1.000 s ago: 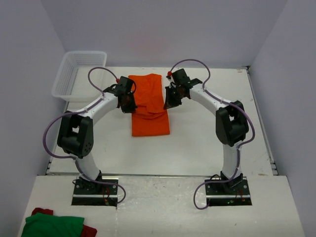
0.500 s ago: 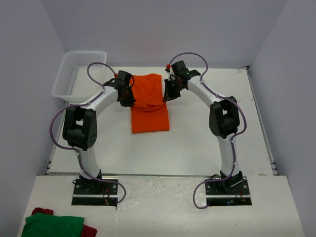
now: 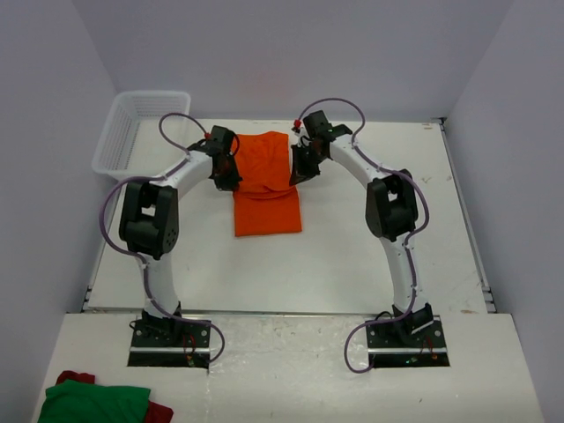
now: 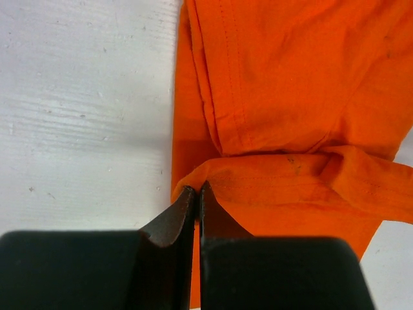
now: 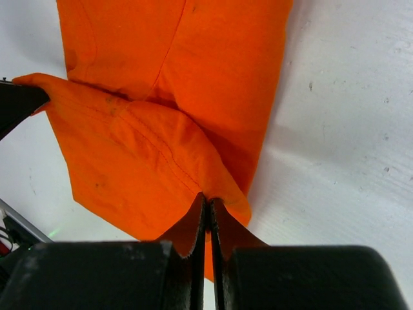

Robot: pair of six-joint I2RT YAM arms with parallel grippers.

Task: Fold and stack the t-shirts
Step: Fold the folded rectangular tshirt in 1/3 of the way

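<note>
As seen from the overhead camera, three plain pale walls [image 3: 291, 53] enclose a white table [image 3: 370, 256], and a lighter platform [image 3: 291, 370] along its near edge carries the arm bases. The orange t-shirt [image 3: 267, 207] serves as the landmark: it lies flat on the table in a tall, narrow fold between the two arms, towards the far side of the table.

Counted items: two arms, one orange t-shirt, one white mesh basket [image 3: 145, 95], one green cloth [image 3: 92, 403] and one red cloth [image 3: 75, 379].

- The basket stands well to the left of the t-shirt, at the table's far left corner.
- The green cloth lies on the platform, far to the near left of the t-shirt, with the red cloth showing from beneath it.

Each arm rises from its base, bends at a dark elbow and arches inward to the t-shirt's far half, a purple cable looping along it. The left gripper [image 4: 195, 188] meets the t-shirt's left edge, its fingers pressed together on a raised fold of stitched hem. The right gripper [image 5: 207, 199] meets the right edge, likewise pinched tight on a lifted fold of the orange fabric.
</note>
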